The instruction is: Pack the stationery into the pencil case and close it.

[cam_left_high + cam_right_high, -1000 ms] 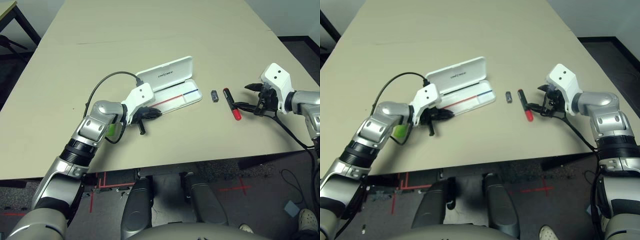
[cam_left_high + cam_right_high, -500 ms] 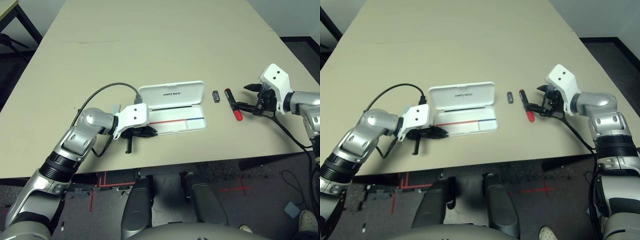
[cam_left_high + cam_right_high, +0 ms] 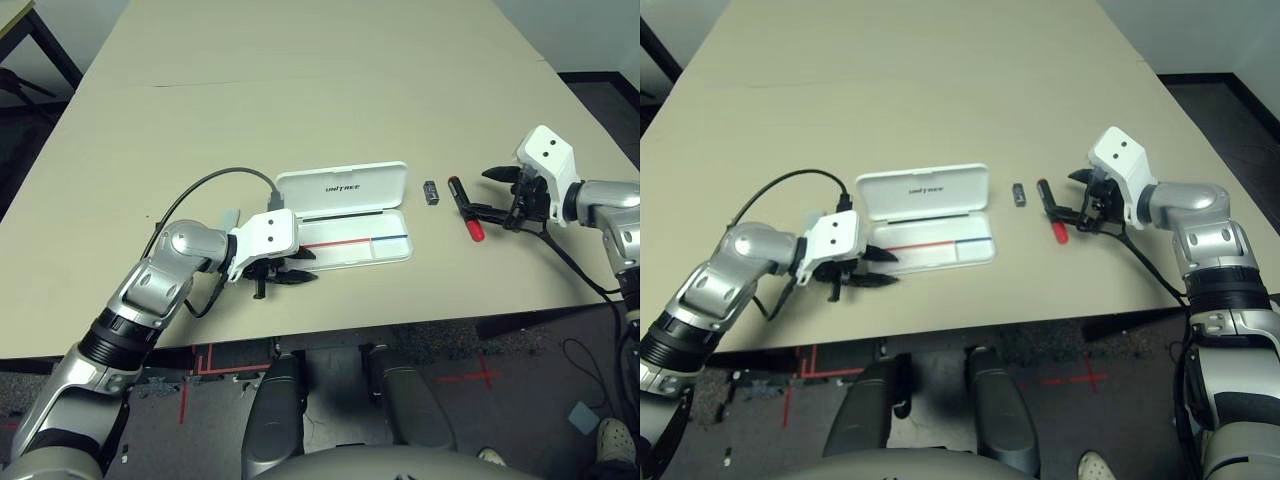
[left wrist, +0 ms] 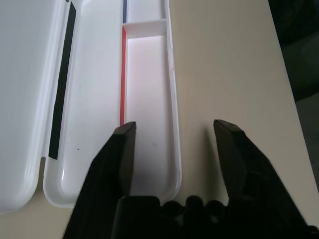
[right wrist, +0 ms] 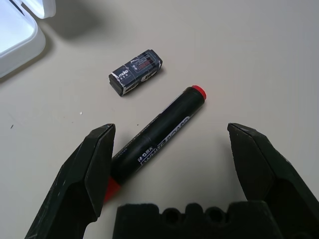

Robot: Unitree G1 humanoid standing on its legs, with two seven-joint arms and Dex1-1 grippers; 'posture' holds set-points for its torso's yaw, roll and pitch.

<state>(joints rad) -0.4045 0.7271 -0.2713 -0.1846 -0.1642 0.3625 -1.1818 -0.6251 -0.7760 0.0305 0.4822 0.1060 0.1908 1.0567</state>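
Spanning a dark-floored room, the beige table [image 3: 300,90] holds the pencil case [image 3: 350,215].

Robot lab or test room: bare beige table [image 3: 300,80], red tape marks [image 3: 195,370] on grey floor.

one pencil case [image 3: 345,210] lies open on one table [image 3: 300,90], its two halves, lid and tray, both showing. inside the tray there is one thin line in two colours, red and blue, and one small divider wall. beside the case lie two loose stationery items: one marker [image 3: 464,208] with red ends and a dark body, and one small dark block [image 3: 431,192]. two robot arms reach over the table, each with one gripper of two black fingers.
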